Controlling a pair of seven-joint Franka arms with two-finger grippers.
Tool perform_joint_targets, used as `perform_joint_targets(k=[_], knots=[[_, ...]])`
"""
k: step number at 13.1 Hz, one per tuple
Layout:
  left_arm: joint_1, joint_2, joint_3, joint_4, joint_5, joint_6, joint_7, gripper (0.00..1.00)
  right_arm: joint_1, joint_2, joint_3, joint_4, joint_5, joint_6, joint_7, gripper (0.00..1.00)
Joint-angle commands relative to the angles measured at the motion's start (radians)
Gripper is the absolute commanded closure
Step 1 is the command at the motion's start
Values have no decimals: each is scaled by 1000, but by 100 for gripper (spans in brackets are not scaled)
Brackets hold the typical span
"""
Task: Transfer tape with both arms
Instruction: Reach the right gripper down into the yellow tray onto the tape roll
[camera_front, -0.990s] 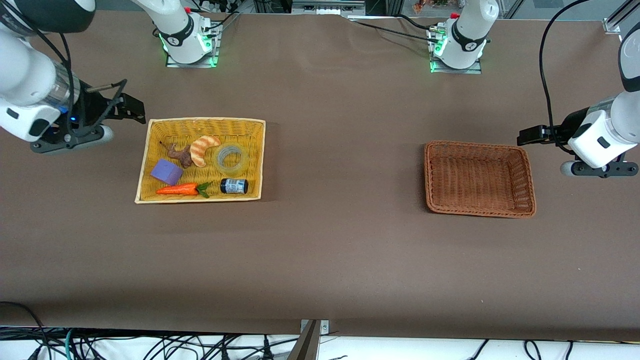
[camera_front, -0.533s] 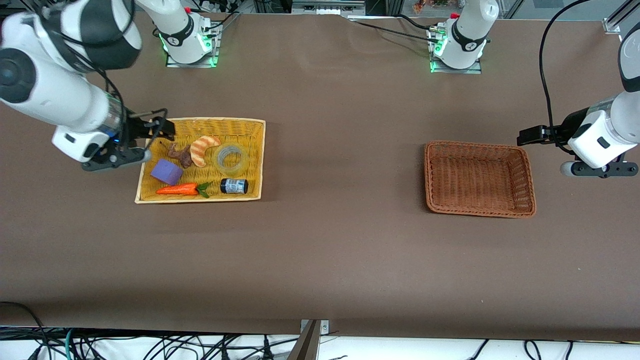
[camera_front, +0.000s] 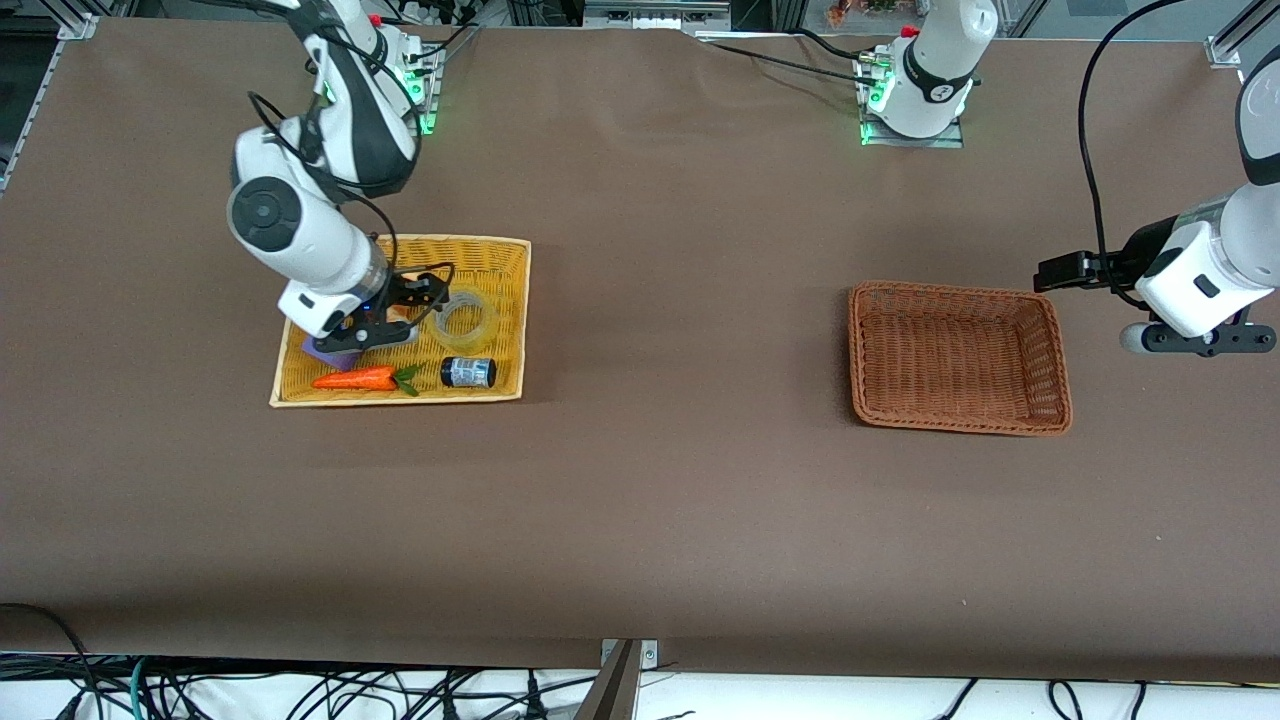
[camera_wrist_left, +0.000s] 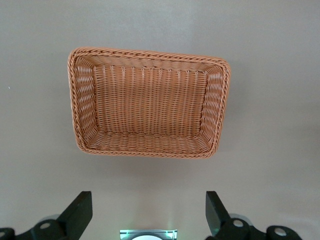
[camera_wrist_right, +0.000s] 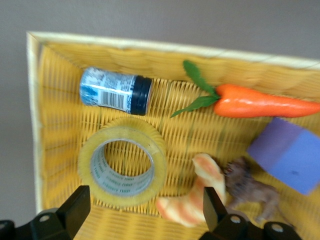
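The tape (camera_front: 464, 317) lies flat in the yellow basket (camera_front: 505, 262), hole facing up, beside the right gripper (camera_front: 425, 291), open wide and empty, while the left gripper (camera_front: 1062, 271) waits open beside the brown basket (camera_front: 1052, 345).

The tray (camera_front: 505, 330) sits toward the right arm's end of the worktop (camera_front: 660, 500). In it, the tape (camera_front: 465, 316) lies farther from the front camera than the jar (camera_front: 468, 372), with the carrot (camera_front: 358, 379) beside that jar. The basket (camera_front: 1040, 345) sits toward the left arm's end.
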Motion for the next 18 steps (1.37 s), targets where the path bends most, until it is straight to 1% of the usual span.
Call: perform_joint_targets(k=[1,4,5,7,8,9,11,12,14,15,16,18], knots=[[3,13,2,29,-20,-5,10,0,3,12,3,-88,2,110,16,0],[3,13,2,29,-20,-5,10,0,2,58,3,-118,2,171,17,2],[3,13,2,29,-20,-5,10,0,2,73,3,-118,2,187,16,8],[3,13,0,29,-20,-5,10,0,2,95,3,-116,2,219,16,24],[3,13,2,29,-20,-7,10,0,3,101,3,-115,2,225,16,36],[3,13,2,29,-20,-7,10,0,2,107,3,-115,2,231,16,52],[3,13,2,28,-20,-7,10,0,3,113,3,-110,2,233,16,87],[3,13,2,29,-20,-7,10,0,3,110,3,-105,2,230,17,100],[3,13,2,29,-20,-7,10,0,3,99,6,-86,0,222,28,100],[3,13,2,29,-20,-7,10,0,3,92,8,-66,0,198,28,100],[3,13,2,29,-20,-7,10,0,3,81,8,-22,0,129,28,100],[4,13,2,29,-20,-7,10,0,3,67,9,115,2,-64,31,100]])
